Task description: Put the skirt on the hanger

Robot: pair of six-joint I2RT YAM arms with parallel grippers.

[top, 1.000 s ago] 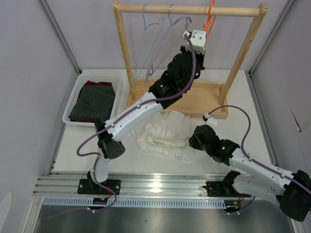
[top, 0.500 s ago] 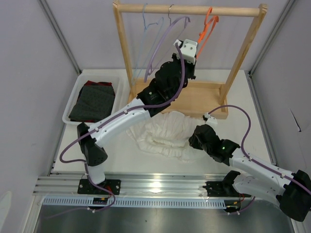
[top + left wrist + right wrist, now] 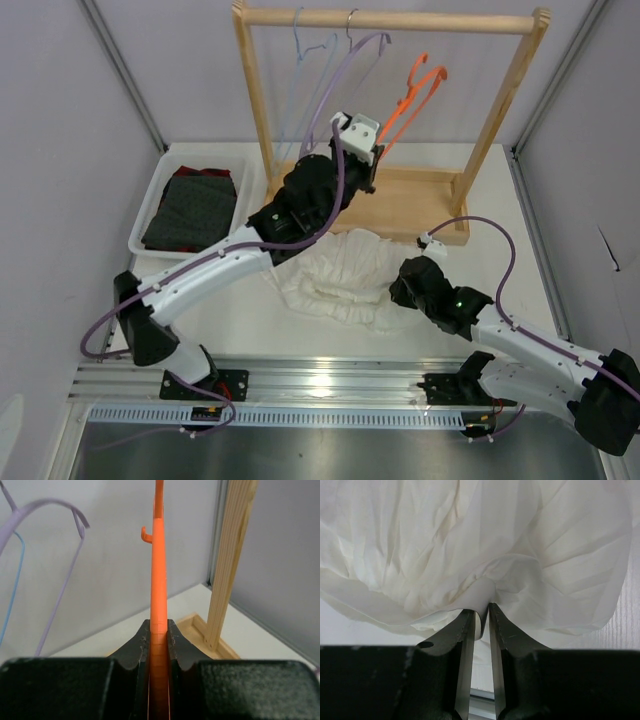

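Note:
My left gripper [image 3: 372, 150] is shut on the orange hanger [image 3: 412, 92] and holds it in the air below the wooden rail, off the bar. In the left wrist view the hanger [image 3: 158, 580] runs edge-on up from between the closed jaws of the gripper [image 3: 159, 630]. The white skirt [image 3: 340, 275] lies crumpled on the table in front of the rack base. My right gripper [image 3: 405, 285] is at the skirt's right edge; in the right wrist view it [image 3: 480, 615] is still part open around a fold of the skirt [image 3: 470, 545].
A wooden rack [image 3: 392, 20] stands at the back with a lilac hanger [image 3: 345, 65] and a pale blue hanger [image 3: 300, 45] on its rail. A white tray [image 3: 150, 215] at the left holds a dark dotted folded garment [image 3: 192, 208]. The rack post [image 3: 232, 565] stands right of the hanger.
My left arm has pulled the orange hanger off the rail and carried it down and to the left, toward the table. The right arm and the skirt have not moved.

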